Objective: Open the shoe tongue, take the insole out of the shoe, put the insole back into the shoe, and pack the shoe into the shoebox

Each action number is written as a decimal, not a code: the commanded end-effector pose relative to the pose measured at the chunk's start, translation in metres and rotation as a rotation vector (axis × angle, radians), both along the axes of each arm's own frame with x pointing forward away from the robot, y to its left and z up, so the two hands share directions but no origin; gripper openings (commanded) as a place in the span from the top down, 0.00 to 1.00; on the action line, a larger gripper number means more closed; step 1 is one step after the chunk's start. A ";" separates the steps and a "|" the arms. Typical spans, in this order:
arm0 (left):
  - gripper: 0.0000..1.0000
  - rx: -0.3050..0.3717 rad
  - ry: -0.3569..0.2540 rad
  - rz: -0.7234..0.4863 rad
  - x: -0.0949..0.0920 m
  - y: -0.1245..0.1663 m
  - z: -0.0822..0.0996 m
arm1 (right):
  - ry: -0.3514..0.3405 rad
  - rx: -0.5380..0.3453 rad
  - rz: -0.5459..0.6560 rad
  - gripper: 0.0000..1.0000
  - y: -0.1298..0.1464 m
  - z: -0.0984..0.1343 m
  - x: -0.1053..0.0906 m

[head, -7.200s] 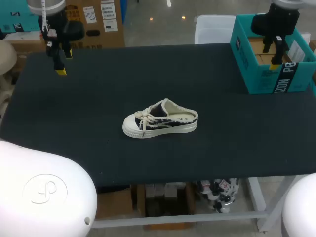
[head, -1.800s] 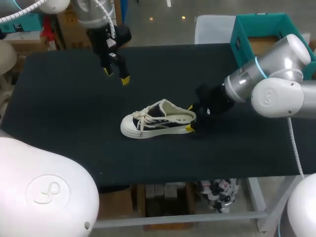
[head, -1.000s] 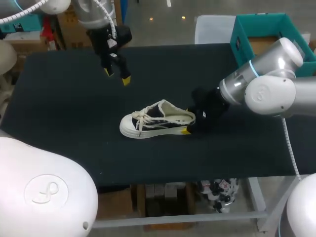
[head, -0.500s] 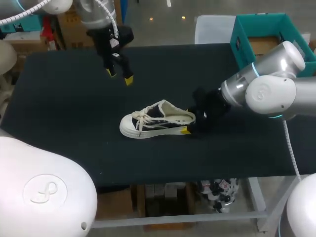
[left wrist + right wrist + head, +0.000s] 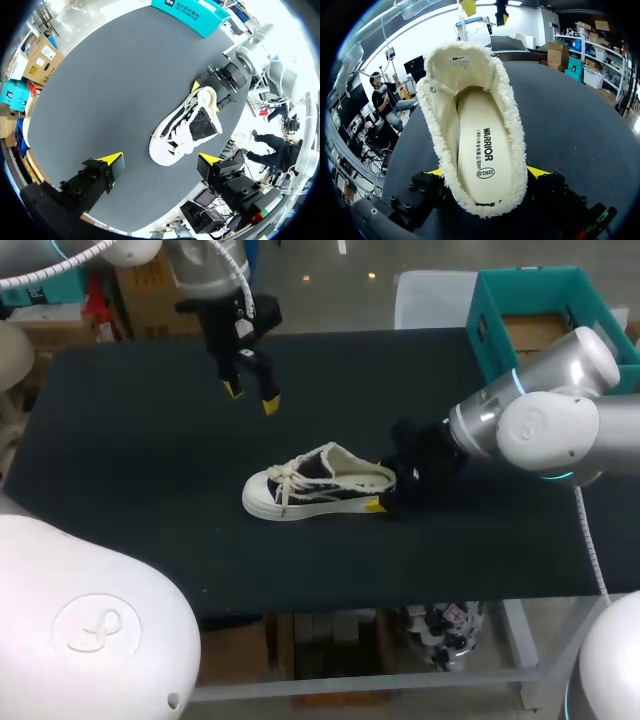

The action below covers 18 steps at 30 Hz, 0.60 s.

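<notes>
A black low shoe (image 5: 320,485) with a cream frayed rim and cream laces lies mid-table, toe to the left. Its cream insole (image 5: 482,150) lies inside. My right gripper (image 5: 380,485) sits low at the heel, one finger on each side, shut on it; in the right wrist view the heel (image 5: 480,130) fills the gap of the gripper (image 5: 486,172). My left gripper (image 5: 251,398) hangs open above the table behind the shoe. From the left wrist the shoe (image 5: 187,125) lies ahead of that gripper (image 5: 161,160). The teal shoebox (image 5: 530,278) stands open at the back right.
My right arm's silver elbow (image 5: 560,410) hangs in front of the shoebox and hides its near wall. The black tabletop (image 5: 130,470) stretches wide to the left of the shoe, and its front edge runs a little below the shoe.
My left gripper has drifted right and a little nearer the shoe, still open. The right gripper has come down to the heel, and the shoe has not shifted.
</notes>
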<state>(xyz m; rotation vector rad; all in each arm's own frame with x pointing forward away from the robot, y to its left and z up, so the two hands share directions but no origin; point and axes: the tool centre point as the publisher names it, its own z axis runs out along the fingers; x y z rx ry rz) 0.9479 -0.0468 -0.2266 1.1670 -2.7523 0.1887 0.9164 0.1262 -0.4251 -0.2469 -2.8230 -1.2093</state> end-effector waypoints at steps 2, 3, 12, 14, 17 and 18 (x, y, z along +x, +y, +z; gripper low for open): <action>0.00 0.022 0.010 0.025 -0.003 -0.004 -0.001 | 0.000 0.005 -0.002 1.00 0.003 -0.004 -0.002; 0.00 0.024 0.012 0.036 -0.003 -0.005 -0.002 | 0.000 0.005 -0.002 1.00 0.003 -0.004 -0.002; 0.00 -0.017 0.064 0.206 -0.010 -0.018 0.002 | 0.000 0.005 -0.002 1.00 0.003 -0.004 -0.002; 0.00 0.009 0.048 0.162 -0.011 -0.019 0.006 | 0.000 0.005 -0.002 1.00 0.003 -0.004 -0.002; 0.00 0.009 0.048 0.162 -0.011 -0.019 0.006 | 0.000 0.005 -0.002 1.00 0.003 -0.004 -0.002; 0.00 0.009 0.048 0.162 -0.011 -0.019 0.006 | 0.000 0.005 -0.002 1.00 0.003 -0.004 -0.002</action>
